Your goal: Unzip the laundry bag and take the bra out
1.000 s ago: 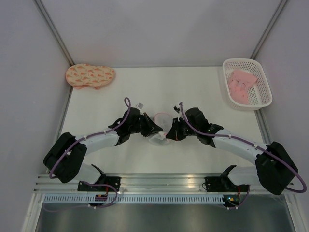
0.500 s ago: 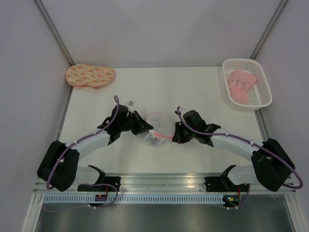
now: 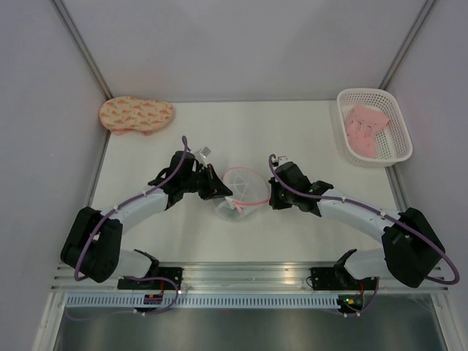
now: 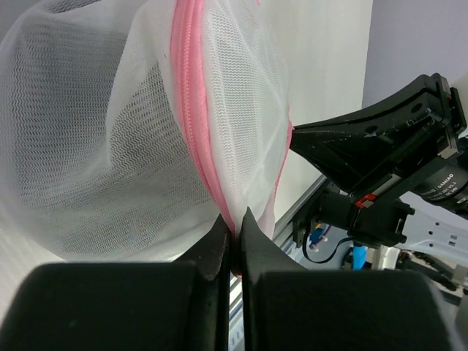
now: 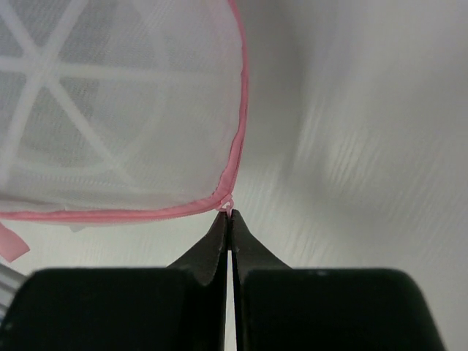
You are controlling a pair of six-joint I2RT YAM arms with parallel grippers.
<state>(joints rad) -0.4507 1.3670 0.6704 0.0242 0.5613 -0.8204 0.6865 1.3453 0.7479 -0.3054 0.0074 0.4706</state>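
Holding the laundry bag between both arms, I find it at mid-field just ahead of the bases. As far as I can judge, it hangs clear of the table.

- **Left gripper:** the jaws are pressed together on the pink zipper rim, pinching tape and mesh at the bag's lower edge.
- **Right gripper:** the jaws are together on the small zipper pull, at the corner where the rim turns.
- **Bra:** it is not seen in any view. The mesh shows only white panels and no dark fabric (it may lie in a fold I cannot read).

Judgement on the step: this is the unzipping pull. To do it well, I would hold the left pinch as a fixed anchor. I would draw the right gripper along the line of the rim, not away from it, so that the slider runs rather than the bag merely stretching. The pull is tiny and held at the very fingertips, so a sideways tug may well slip it. I cannot tell from these views how much of the zip is already parted.

Surroundings: a white basket holding a pink garment sits at the far right corner. A peach padded piece lies at the far left. Both are well apart from the work. Nothing stands between the grippers. The only crowding is the two wrists themselves, near each other across the bag.
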